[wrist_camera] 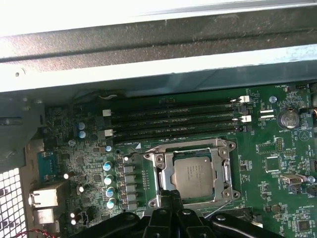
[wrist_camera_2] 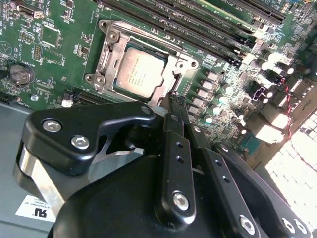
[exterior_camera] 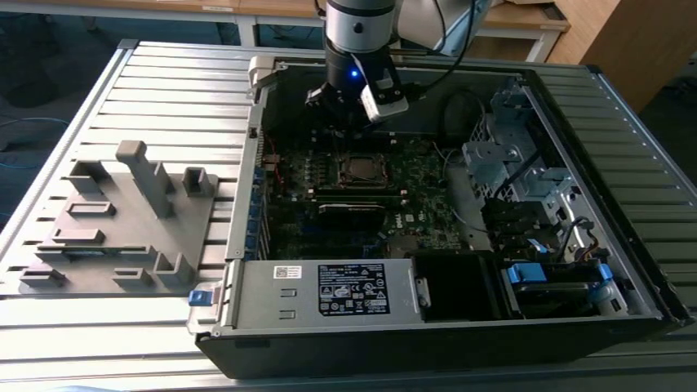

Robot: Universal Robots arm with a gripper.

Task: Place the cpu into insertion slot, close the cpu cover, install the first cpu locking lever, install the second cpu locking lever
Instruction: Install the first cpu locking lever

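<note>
The cpu [wrist_camera_2: 140, 72] [wrist_camera: 195, 176], a dull silver square chip, lies flat in the insertion slot [exterior_camera: 361, 168] on the green motherboard. The cpu cover [wrist_camera_2: 167, 67] [wrist_camera: 165, 173], a shiny metal frame with a square window, lies down around the chip. My gripper [wrist_camera_2: 173, 101] [wrist_camera: 171, 197] hangs just above one edge of the socket, its black fingers pressed together with nothing between them. I cannot tell whether the tips touch the cover. A thin metal lever wire [wrist_camera: 222, 207] runs slantwise beside the socket. In the exterior view the gripper [exterior_camera: 351, 129] sits inside the open case, above the socket.
Long black memory slots [wrist_camera: 173, 119] run along one side of the socket, with the case wall [wrist_camera: 148, 64] beyond them. A grey fixture block [exterior_camera: 120, 220] stands on the table at the exterior view's left. The power supply [exterior_camera: 326, 290] and the drive cage [exterior_camera: 512, 155] fill the case's other parts.
</note>
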